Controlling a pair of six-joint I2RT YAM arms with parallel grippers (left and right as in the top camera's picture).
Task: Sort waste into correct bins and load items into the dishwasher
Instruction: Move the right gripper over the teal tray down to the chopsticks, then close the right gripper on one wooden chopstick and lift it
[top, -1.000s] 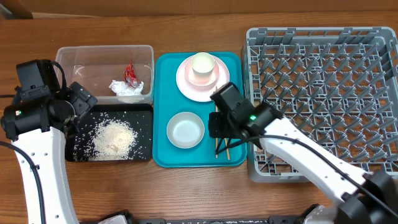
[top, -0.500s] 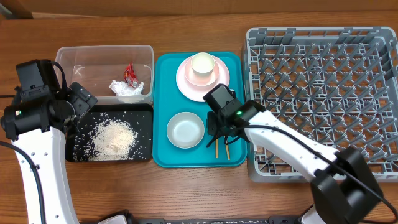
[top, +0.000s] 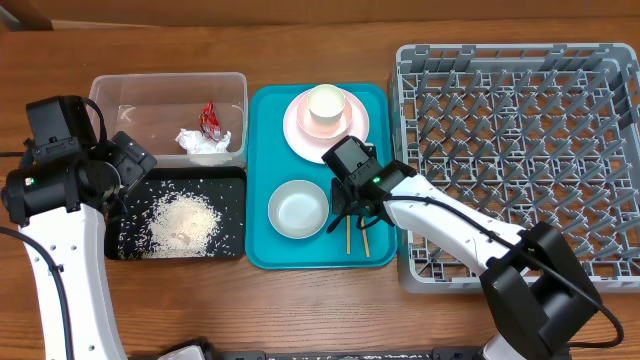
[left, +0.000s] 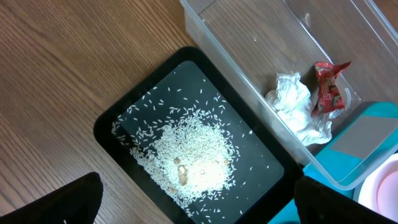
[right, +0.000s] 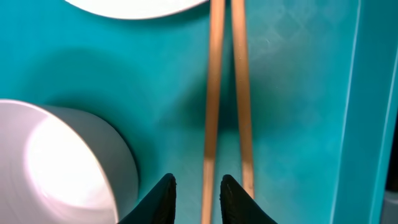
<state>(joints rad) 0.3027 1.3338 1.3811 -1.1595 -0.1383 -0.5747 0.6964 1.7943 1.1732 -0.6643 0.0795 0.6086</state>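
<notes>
- The right pincer (right: 198, 199) is hanging low over the teal tray (right: 298, 93), beside a bowl (right: 62, 162), its jaws narrowly parted around one of the chopsticks (right: 213, 93) (not clamping it).
- The left pincer (left: 196, 208) is gaping wide, holding nothing, above the rice (left: 193, 155) in the black tray (left: 261, 155).
- The wrapper (left: 328, 87) and tissue (left: 292, 106) are lying in the clear tub (left: 249, 56).

We read this as a robotics lab bench staged as a kitchen: left arm (top: 60, 250) and right arm (top: 450, 225) at a wooden table (top: 300, 40), with dish rack (top: 520, 150), teal tray (top: 300, 250) holding a bowl (top: 298, 210), clear tub (top: 140, 115) and black tray (top: 228, 235) side by side.
</notes>
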